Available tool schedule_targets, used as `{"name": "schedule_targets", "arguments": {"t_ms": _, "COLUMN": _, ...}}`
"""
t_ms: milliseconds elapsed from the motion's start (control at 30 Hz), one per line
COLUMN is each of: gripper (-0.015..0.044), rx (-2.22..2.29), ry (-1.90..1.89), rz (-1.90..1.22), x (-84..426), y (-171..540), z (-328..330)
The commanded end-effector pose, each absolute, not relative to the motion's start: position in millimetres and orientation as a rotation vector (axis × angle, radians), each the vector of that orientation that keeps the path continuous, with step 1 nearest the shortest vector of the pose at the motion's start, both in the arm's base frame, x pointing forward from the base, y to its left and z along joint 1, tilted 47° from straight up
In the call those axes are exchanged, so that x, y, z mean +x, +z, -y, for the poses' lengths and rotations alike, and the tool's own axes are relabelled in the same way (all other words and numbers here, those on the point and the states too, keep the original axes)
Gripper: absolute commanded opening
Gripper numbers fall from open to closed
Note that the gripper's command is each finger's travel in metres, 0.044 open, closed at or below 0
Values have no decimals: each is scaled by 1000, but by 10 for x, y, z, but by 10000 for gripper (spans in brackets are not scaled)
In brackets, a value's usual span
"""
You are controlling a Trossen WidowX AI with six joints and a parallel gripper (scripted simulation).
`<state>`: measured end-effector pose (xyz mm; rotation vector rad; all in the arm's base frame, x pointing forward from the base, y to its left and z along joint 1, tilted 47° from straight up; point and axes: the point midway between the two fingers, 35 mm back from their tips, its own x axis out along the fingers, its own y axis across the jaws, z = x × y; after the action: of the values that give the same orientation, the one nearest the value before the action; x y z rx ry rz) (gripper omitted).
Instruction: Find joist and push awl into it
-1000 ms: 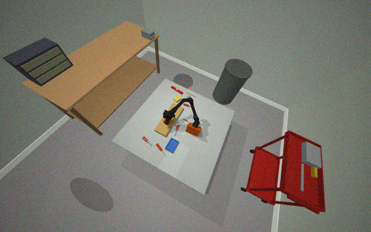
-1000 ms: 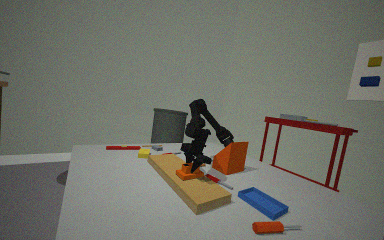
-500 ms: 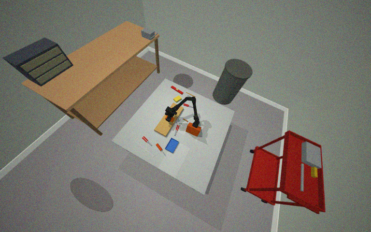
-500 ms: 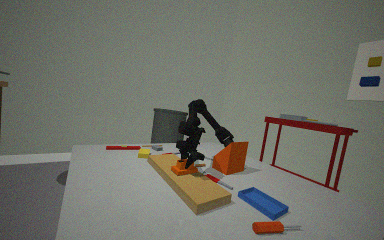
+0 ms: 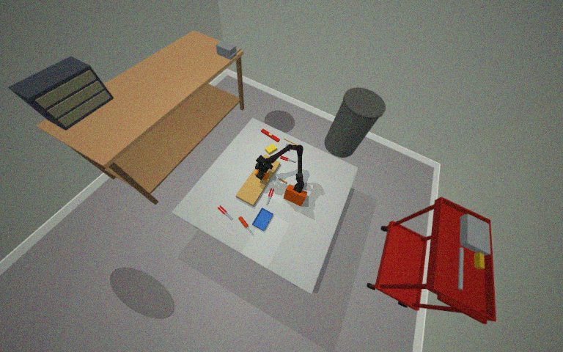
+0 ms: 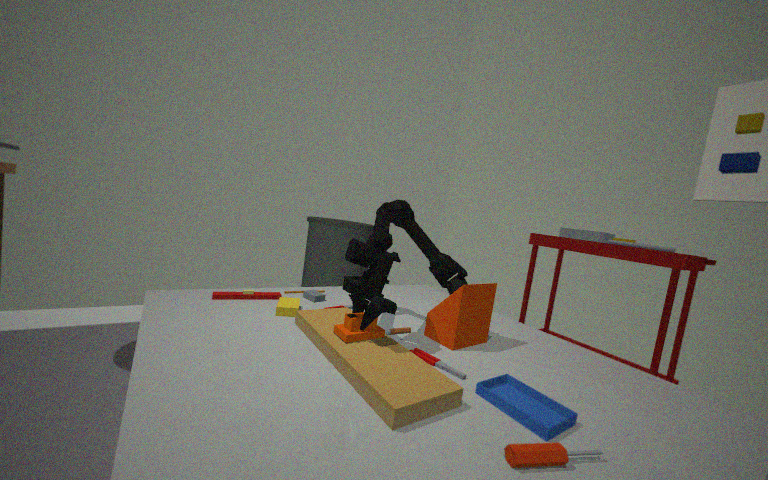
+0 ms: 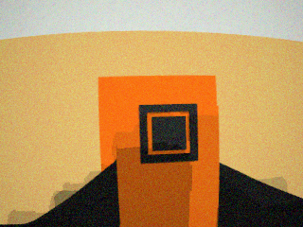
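Stud finder: bright orange [image 5: 265,176] [image 6: 358,332] [image 7: 158,92], topped by a dark square with a thin orange square outline
Floor panel: plain tan [image 5: 251,189] [image 6: 390,373] [image 7: 47,118]
Tray: blue [image 5: 262,218] [image 6: 526,403]
Jaws: black [image 5: 261,173] [image 6: 370,316] [image 7: 168,189]
Cart, lower right of top view: red [image 5: 433,248] [image 6: 611,255]
Bench: pale grey [image 5: 307,257] [image 6: 226,396]

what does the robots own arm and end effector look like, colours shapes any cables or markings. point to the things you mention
The arm [image 5: 299,166] [image 6: 416,232] is black, with slim links and bulkier joints, plus a small pale mark near its lower end. It rises from an orange, slant-faced block base [image 5: 295,195] [image 6: 472,316]. The end effector is black too, chunky and angular, with tapering fingers. No cables can be made out.
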<state>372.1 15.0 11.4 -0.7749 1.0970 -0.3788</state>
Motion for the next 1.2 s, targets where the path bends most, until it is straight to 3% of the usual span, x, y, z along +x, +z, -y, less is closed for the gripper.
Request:
{"name": "schedule_targets", "arguments": {"t_ms": 0, "gripper": 0, "rx": -771, "ry": -387, "rz": -1094, "x": 3727, "y": 220, "z": -42}}
{"name": "schedule_targets", "arguments": {"t_ms": 1167, "gripper": 0, "rx": -775, "ry": -390, "rz": -1092, "x": 3826, "y": 1064, "z": 747}}
